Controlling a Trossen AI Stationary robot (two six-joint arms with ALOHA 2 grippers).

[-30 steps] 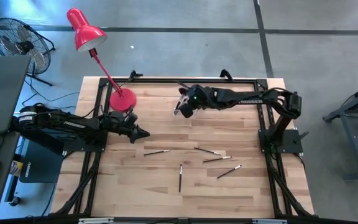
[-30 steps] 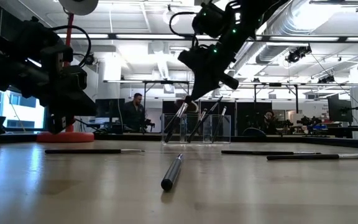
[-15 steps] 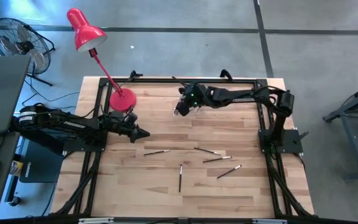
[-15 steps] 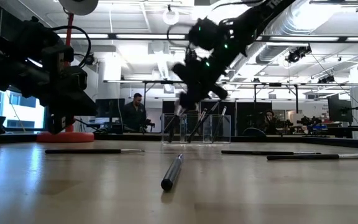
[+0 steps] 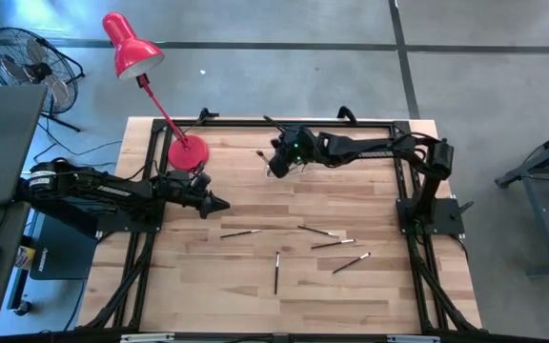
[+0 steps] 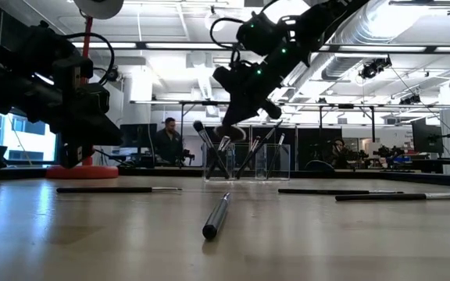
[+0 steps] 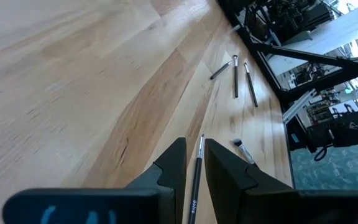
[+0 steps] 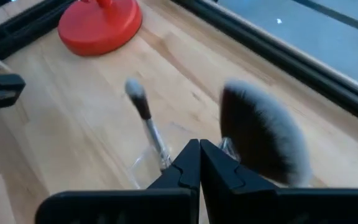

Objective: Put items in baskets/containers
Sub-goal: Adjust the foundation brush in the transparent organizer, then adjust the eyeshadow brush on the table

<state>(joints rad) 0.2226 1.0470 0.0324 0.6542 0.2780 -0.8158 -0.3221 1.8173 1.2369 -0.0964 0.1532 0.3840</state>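
A clear holder (image 6: 266, 164) stands at the table's far middle with several brushes upright or leaning in it, among them a wide fan brush (image 8: 263, 134). My right gripper (image 5: 275, 165) hangs shut just above it, slanting down. Beside its fingertips a fluffy-headed brush (image 8: 143, 112) leans out of the holder (image 8: 140, 165) toward the table's left. Several loose brushes (image 5: 315, 230) lie flat on the wood in the near middle. My left gripper (image 5: 221, 205) waits at the left, above the table. Its fingers stand a narrow gap apart with nothing between them, and one brush (image 7: 197, 167) lies on the table beyond them. My right gripper's shut fingers (image 8: 188, 163) come slanting down from the table's right side, right beside the handle (image 8: 160, 152) of the fluffy-headed brush. Whether they touch it, I cannot tell. The brush stands tilted with its lower end in the holder.
A red desk lamp's round base (image 5: 187, 152) sits left of the holder, its arm reaching up past the far left corner. Black frame rails (image 5: 403, 181) run along the table's sides and far edge. Bare wood lies along the near edge.
My right gripper has tipped further down over the holder and edged toward the far edge, staying shut. The brush below it has swung over, so its fluffy head now sticks out toward the table's left.
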